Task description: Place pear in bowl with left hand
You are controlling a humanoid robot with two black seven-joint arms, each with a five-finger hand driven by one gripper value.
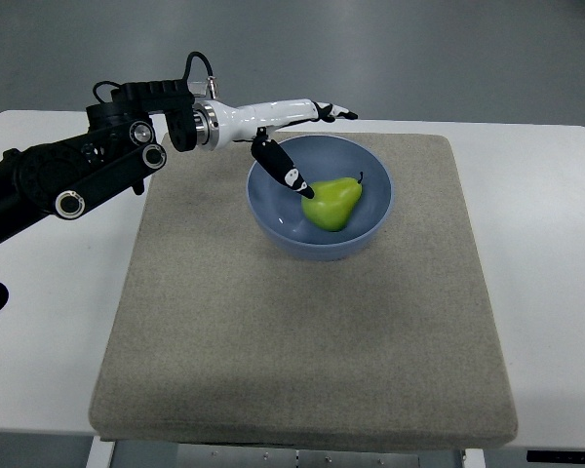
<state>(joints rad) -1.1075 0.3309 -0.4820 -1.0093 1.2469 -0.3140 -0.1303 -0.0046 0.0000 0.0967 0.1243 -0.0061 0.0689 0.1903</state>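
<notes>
Glossy green pear (333, 203) lying inside smooth, round blue bowl (273, 222). Bowl centred toward far side of coarse grey felt mat (302, 351). Above bowl's far-left rim, left hand (291, 132), fingers spread, holding nothing.

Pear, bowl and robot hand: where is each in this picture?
pear (333, 204), top view, middle of its green body.
bowl (273, 222), top view, bare blue inner wall.
left hand (285, 136), top view, white palm above the bowl's rim, fingers spread.
</notes>
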